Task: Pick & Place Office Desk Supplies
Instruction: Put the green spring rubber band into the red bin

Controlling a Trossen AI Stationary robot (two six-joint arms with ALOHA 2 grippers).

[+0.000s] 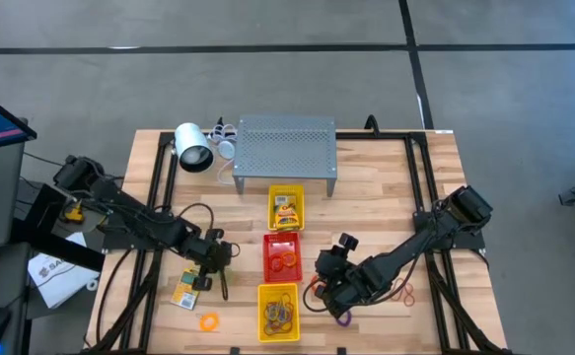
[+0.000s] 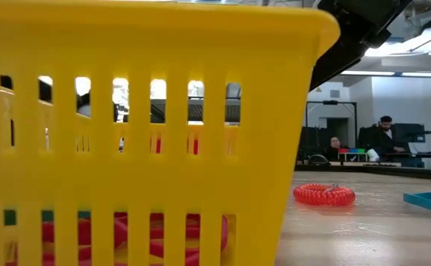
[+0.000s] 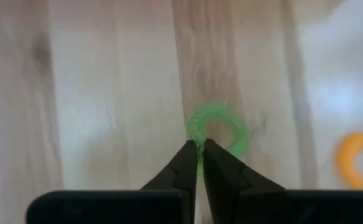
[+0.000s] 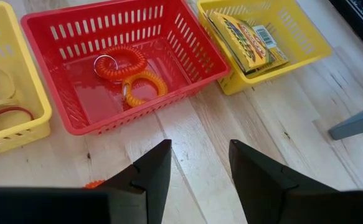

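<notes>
My left gripper [image 1: 211, 266] is at the table's near left, pointing steeply down, shut on a small green coil ring [image 3: 218, 127]. A yellow-orange card packet [image 1: 185, 289] and an orange ring [image 1: 208, 321] lie flat on the wood beside it. My right gripper [image 4: 200, 146] stands open over bare wood, right of the trays, with nothing between its fingers. The red tray [image 4: 187, 46] holds two orange-red coil rings [image 4: 116, 62]. One yellow tray [image 4: 306, 37] holds card packets [image 4: 246, 37]. The other [image 4: 32, 118] holds rubber bands. My left gripper pinches the green ring's rim [image 3: 198, 144] between its two fingertips, at the part of the loop nearest the fingers. The fingers come from above, slanting down. The rest of the loop stands out beyond the fingertips; whether it is clear of the wood I cannot tell.
A grey perforated stand [image 1: 285, 148] and a white cylinder [image 1: 193, 148] sit at the far edge. A purple ring [image 1: 344, 318] and thin loops [image 1: 400, 293] lie near my right gripper. In the low view a red coil ring [image 2: 324, 194] lies beside the near yellow tray [image 2: 148, 133].
</notes>
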